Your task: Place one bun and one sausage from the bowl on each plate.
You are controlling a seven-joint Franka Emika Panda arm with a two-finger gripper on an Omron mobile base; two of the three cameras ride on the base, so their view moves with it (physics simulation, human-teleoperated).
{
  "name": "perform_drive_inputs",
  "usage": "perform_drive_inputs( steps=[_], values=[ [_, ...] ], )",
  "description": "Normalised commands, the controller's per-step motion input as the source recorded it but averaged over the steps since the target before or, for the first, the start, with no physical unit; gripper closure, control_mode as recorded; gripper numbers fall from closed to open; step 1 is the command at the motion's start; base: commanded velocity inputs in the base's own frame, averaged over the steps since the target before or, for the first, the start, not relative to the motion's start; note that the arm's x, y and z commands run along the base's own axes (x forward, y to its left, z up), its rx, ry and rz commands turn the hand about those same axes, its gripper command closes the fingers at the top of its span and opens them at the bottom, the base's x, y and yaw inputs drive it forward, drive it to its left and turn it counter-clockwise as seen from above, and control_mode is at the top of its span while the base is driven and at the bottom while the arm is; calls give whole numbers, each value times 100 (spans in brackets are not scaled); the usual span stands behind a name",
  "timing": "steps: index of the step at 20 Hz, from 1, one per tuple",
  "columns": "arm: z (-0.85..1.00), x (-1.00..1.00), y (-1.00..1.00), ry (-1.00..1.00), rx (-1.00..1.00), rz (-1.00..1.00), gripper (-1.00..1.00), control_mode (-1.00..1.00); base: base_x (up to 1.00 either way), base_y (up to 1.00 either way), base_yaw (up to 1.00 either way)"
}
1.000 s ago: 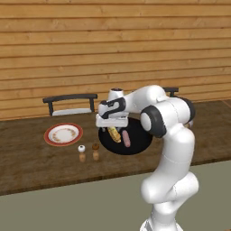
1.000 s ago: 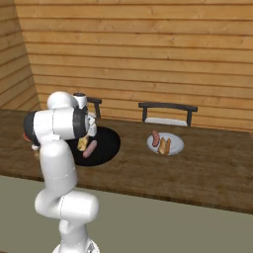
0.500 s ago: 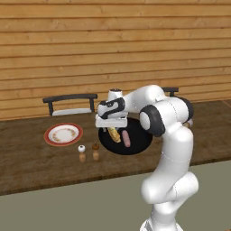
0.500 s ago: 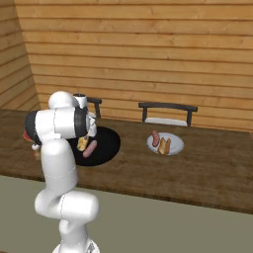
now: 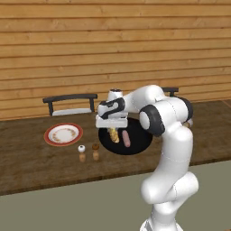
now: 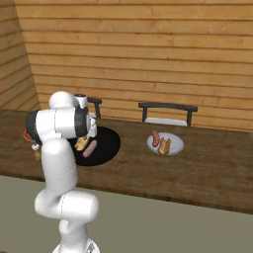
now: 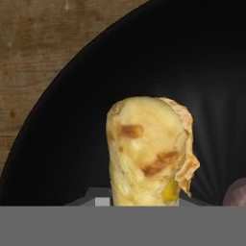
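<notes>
Over the large round matte black bowl [image 5: 135,143], at the middle of the dark wooden desk [image 5: 40,162], the white arm's gripper [image 5: 113,131] is held low, its jaws closed on the golden toasted bun [image 7: 146,153]. The bun's long axis is seen running straight out from the jaws in the hand view. A reddish-brown sausage [image 5: 126,138] is left lying in the bowl just beside the bun. The small white plate with the red-orange rim [image 5: 63,134], bare of food, is set well apart toward the desk's left edge, so the carry is judged to go that way. Another plate [image 6: 165,144] toward the right edge is already served.
</notes>
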Motion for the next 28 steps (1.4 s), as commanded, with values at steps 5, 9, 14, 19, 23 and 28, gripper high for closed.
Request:
perform_drive_inputs(
  steps=[5,9,14,19,23,28],
  values=[
    [59,-45,6,0,0,0,100,-100,0,0,0],
    [68,-72,11,0,0,-1,100,-100,0,0,0],
    [24,-63,24,-2,10,-3,100,-100,0,0,0],
    [45,-8,47,-2,17,-6,100,-100,0,0,0],
    [56,6,38,-3,4,-12,100,-100,0,0,0],
    [7,23,49,0,0,-7,100,-100,0,0,0]
  ],
)
